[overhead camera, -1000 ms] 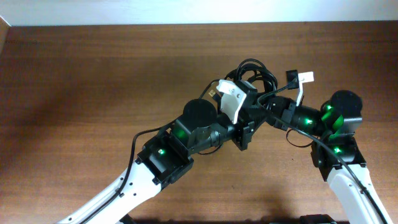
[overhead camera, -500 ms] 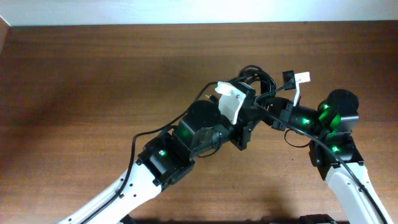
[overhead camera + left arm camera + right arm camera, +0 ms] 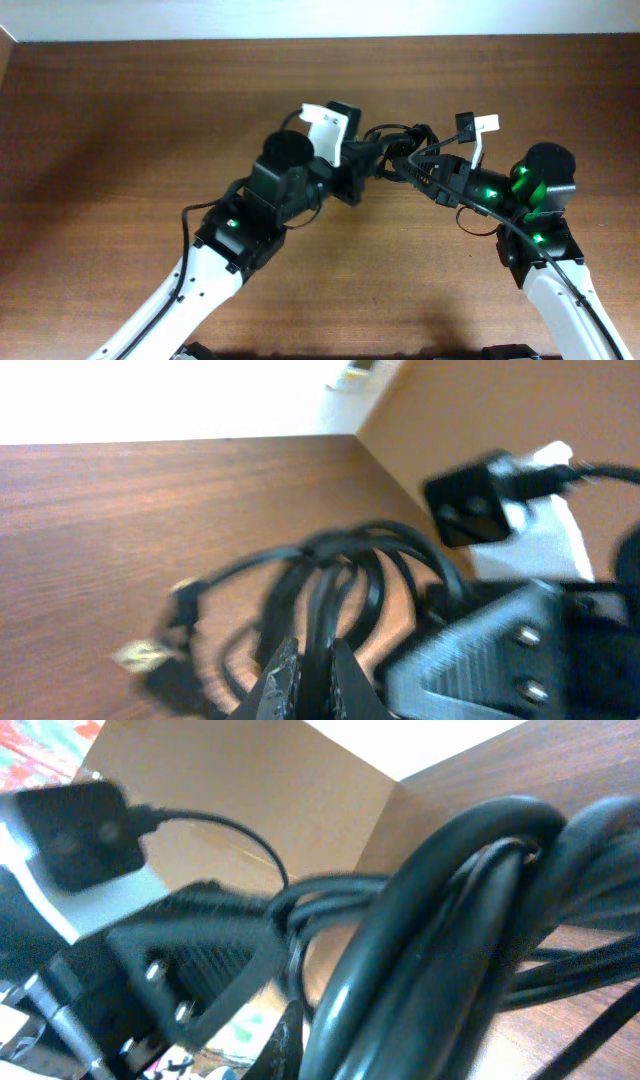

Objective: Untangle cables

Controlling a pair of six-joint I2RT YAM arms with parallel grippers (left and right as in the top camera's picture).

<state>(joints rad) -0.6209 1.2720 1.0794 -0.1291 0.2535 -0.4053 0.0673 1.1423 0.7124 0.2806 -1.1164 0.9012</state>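
left jaws and right jaws both pinch the bunched cables [image 3: 402, 138] over the table [image 3: 130, 120].

Overhead: cables [image 3: 398, 148] are largely masked where the left gripper [image 3: 372, 160] and right gripper [image 3: 412, 166] meet, and the jaw gaps cannot be seen. Left wrist: strands are blurred, plug ends are indistinct, and fingertips [image 3: 285, 682] are cut by the lower edge. Right wrist: the bundle overfills the frame and is cropped at the right.

overhead: looks down at a slant, far | wrist views: low, close-up | all share: cables [image 3: 398, 140]
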